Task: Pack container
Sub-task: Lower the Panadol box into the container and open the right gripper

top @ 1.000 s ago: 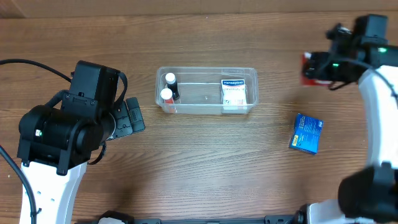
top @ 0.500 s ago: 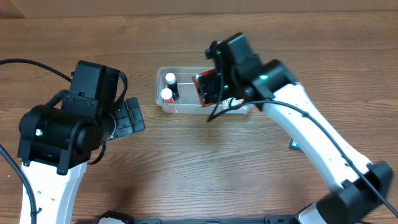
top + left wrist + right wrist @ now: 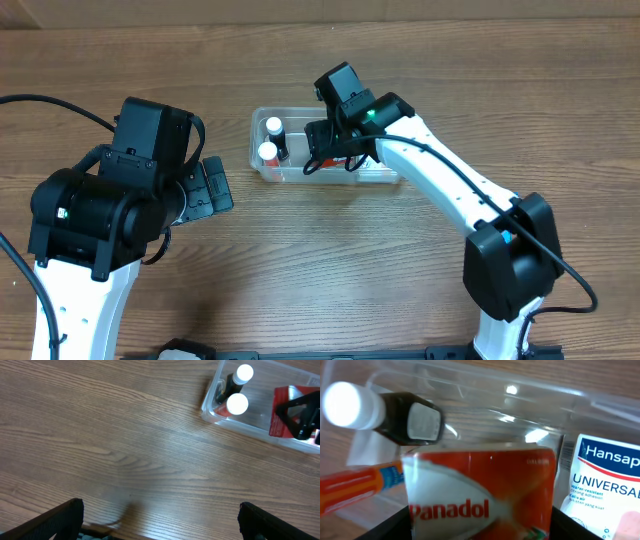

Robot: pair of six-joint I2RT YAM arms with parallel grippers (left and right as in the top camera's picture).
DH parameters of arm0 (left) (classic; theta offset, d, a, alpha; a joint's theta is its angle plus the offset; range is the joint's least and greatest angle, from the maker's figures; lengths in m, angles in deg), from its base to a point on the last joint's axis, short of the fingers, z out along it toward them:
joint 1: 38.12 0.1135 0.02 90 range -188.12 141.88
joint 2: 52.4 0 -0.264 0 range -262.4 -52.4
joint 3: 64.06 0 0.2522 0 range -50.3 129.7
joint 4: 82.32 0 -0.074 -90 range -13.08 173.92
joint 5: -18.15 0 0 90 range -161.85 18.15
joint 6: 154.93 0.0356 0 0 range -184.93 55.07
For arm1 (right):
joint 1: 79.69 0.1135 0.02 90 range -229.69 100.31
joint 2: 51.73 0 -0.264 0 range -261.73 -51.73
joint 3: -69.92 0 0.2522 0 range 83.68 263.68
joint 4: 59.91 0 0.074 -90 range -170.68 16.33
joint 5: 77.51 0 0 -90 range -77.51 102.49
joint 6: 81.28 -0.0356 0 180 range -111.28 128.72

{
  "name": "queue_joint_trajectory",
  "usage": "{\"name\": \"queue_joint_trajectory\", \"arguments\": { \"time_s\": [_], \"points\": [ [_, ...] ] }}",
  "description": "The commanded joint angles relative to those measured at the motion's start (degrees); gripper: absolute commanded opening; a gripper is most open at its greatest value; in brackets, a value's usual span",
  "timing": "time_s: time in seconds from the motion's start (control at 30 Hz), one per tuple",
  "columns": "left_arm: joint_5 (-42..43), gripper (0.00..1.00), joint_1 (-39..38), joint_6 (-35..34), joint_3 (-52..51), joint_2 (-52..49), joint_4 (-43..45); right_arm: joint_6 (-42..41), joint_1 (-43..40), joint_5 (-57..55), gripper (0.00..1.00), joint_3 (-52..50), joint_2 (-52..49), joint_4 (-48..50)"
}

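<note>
Brown wood is all you see under the arms: a table (image 3: 300, 270) with long dark lines in it. The container (image 3: 285, 177) sits on the far side of the table, near the middle. It is clear, so you can see right through its walls.

Your right arm reaches over the container from the right side. Your right gripper (image 3: 338, 150) is inside the tub's rim. Its fingers are closed tight on a red box (image 3: 480, 495) with the word "Panadol" on it in white. One black finger is on each side of the box. The box is in the middle part of the tub. You cannot tell if it touches the bottom.

At the left end of the tub are two bottles with white caps (image 3: 273, 126), one dark and one red-orange, close together. At the right end lies a white box (image 3: 605, 485) with blue writing. The red box is between the bottles and the white box.

Your left gripper (image 3: 215, 187) is left of the container, over bare wood, and does not touch the tub. Its fingers are spread wide and hold nothing.
</note>
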Motion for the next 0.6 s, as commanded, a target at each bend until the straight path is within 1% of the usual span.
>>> {"name": "queue_joint_trajectory", "arguments": {
  "time_s": [0.0, 0.57],
  "points": [
    [-1.0, 1.00, 0.2, -0.3, -0.3, -0.2, 0.2, -0.8, -0.3, -1.7, 0.73, 0.7, -2.2, 0.1],
    [-1.0, 1.00, 0.2, -0.4, -0.3, -0.2, 0.2, -0.8, -4.2, -1.8, 0.74, 0.6, -3.3, 2.5]
  ]
}}
